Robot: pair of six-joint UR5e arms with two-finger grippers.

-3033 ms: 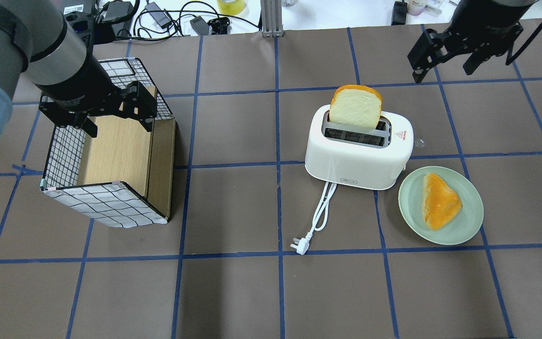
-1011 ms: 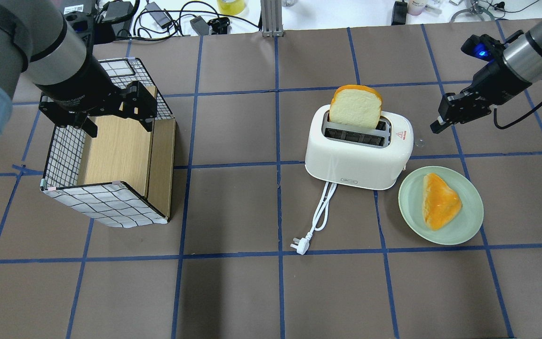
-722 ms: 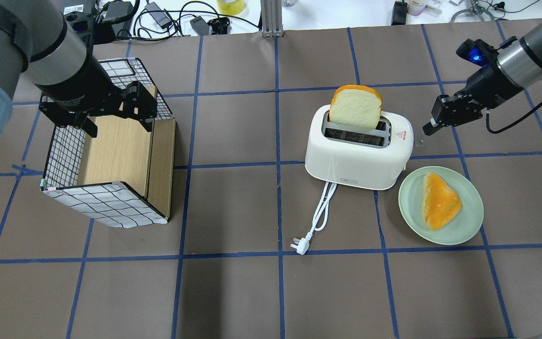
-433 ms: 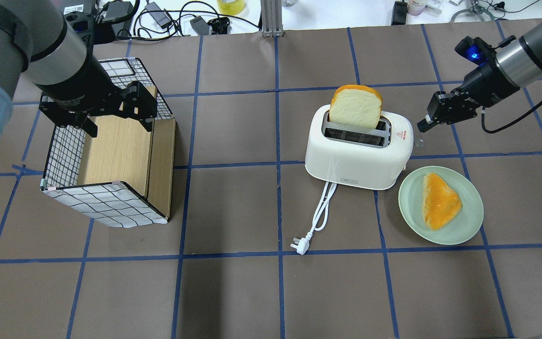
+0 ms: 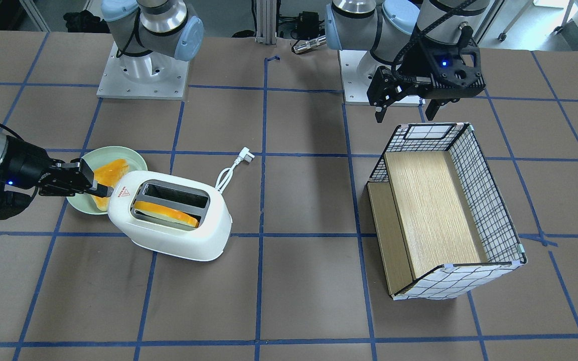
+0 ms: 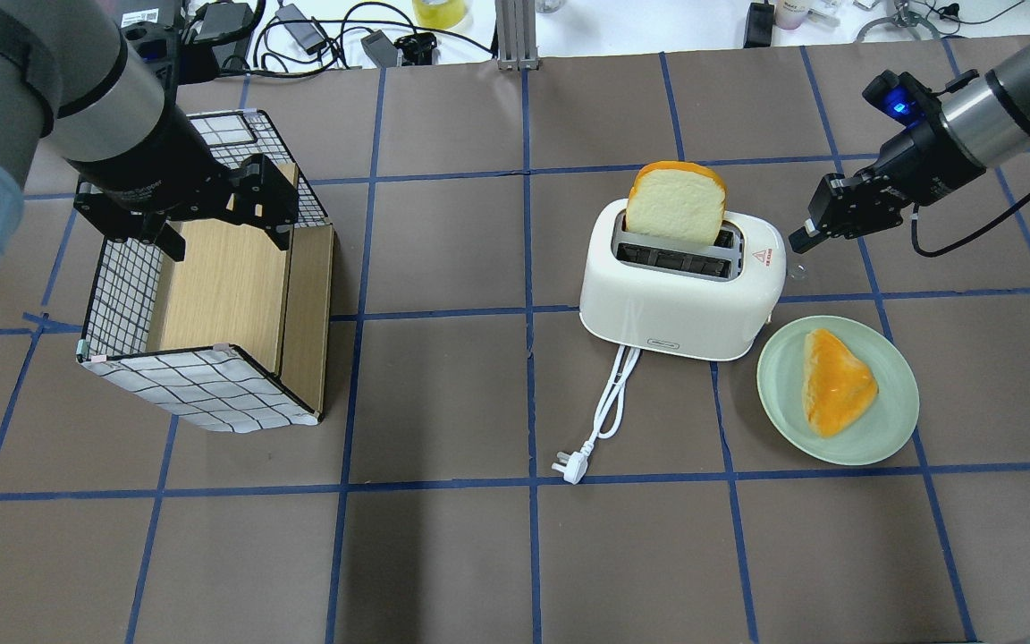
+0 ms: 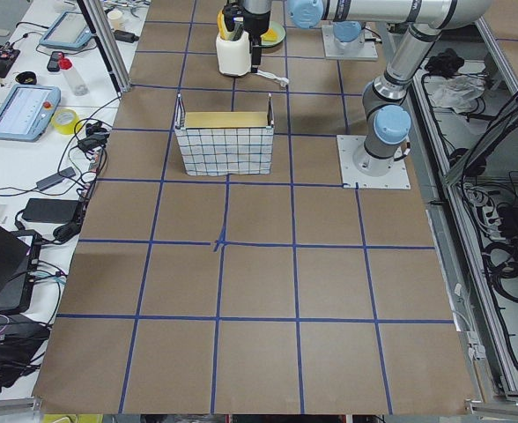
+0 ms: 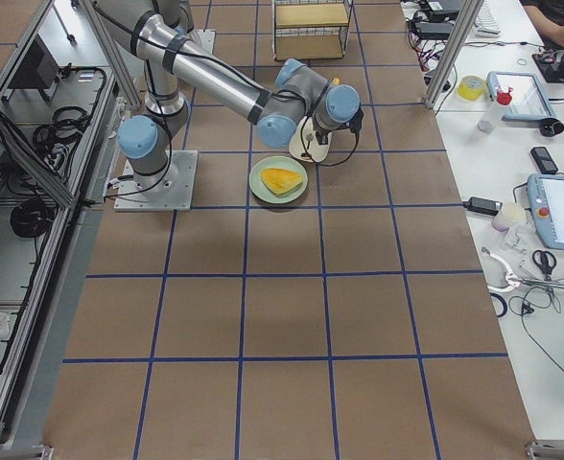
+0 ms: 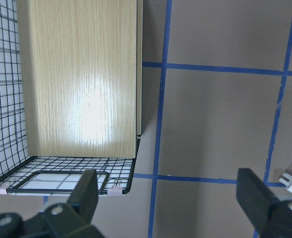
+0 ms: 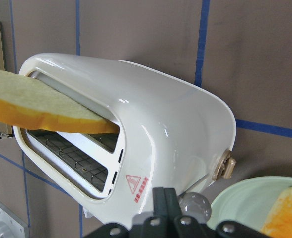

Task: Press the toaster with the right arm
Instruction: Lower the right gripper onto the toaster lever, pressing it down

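right gripper (image 6: 799, 240) fingers pressed together, tip just beside grey knob (image 10: 193, 202) of toaster (image 6: 676, 304); bread slice (image 6: 676, 204) up in slot. left gripper (image 6: 227, 238) spread over wire basket (image 6: 122, 295).

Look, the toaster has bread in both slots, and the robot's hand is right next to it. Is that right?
Not quite. Only one slot of the toaster holds a slice of bread; the other slot is empty, as the overhead exterior view shows. The right hand is indeed right next to the toaster.

Red warning triangle (image 10: 131, 182) on toaster (image 10: 156, 119); txt unreadable.
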